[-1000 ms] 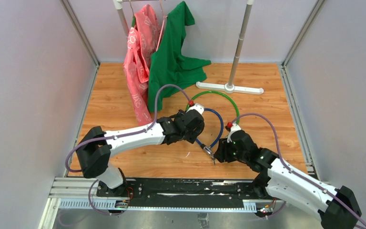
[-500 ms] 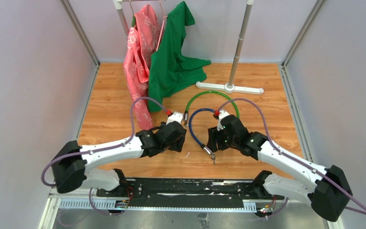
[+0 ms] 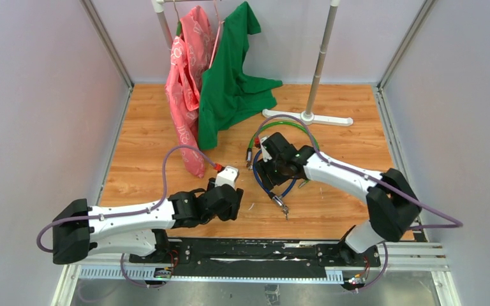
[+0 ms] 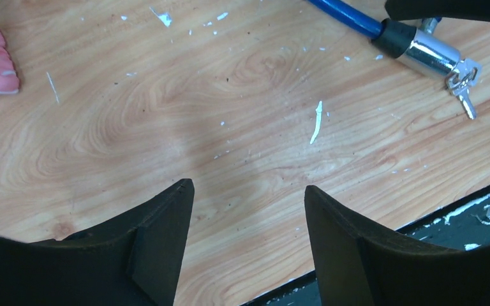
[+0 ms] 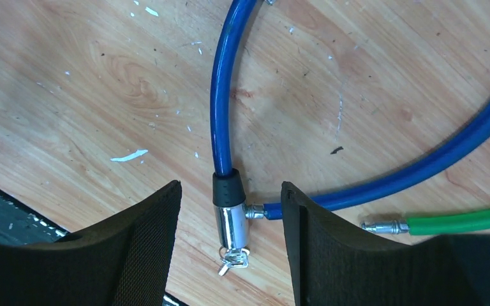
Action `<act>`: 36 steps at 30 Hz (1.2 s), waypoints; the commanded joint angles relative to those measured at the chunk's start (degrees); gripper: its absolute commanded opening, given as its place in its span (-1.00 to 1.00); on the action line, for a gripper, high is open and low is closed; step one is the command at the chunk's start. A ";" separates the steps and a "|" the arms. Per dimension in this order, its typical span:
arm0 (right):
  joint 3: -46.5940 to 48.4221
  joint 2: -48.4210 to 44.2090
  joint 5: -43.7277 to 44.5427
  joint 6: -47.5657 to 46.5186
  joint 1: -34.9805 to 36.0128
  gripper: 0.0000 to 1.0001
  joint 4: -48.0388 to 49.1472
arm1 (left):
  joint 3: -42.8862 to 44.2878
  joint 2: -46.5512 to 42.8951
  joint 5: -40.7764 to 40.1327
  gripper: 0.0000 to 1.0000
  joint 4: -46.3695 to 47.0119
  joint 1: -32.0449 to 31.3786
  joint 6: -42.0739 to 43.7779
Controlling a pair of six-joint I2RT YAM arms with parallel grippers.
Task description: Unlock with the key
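Now the right gripper (image 5: 228, 191) hangs spread and empty over the blue cable lock (image 5: 220, 95), the key (image 5: 233, 258) in its metal end showing between the jaws. The left gripper (image 4: 249, 188) is spread and empty too.

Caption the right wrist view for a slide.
Open right claw hovers over the blue cable lock, keys in its chrome cylinder.

The blue cable lock (image 5: 219, 95) lies flat in a loop on the wood, well to the near side of the white rack base (image 3: 306, 117). Its end farthest from that base carries a black collar and a chrome cylinder (image 5: 232, 223), and the cable's metal tip meets the cylinder's side. A small silver key (image 5: 235, 257) sticks out of the cylinder's end.
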 commanded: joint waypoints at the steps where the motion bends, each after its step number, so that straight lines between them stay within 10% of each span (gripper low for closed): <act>1: 3.96 5.52 1.25 -4.11 1.38 0.23 -6.54 | -2.11 -2.05 -2.65 0.37 1.76 -1.78 -3.53; 17: 8.91 17.42 -0.25 -6.52 4.12 0.00 -8.19 | -4.21 -6.54 -4.11 0.37 -0.13 -3.45 -4.71; 27: 7.45 18.45 -0.34 -6.23 4.05 -0.82 -7.33 | -5.30 -9.14 -4.59 0.37 0.49 -4.04 -4.92; 36: 9.84 14.08 -0.51 5.76 4.05 -1.00 -8.39 | -5.68 -11.08 -3.22 0.38 3.20 -4.47 -4.38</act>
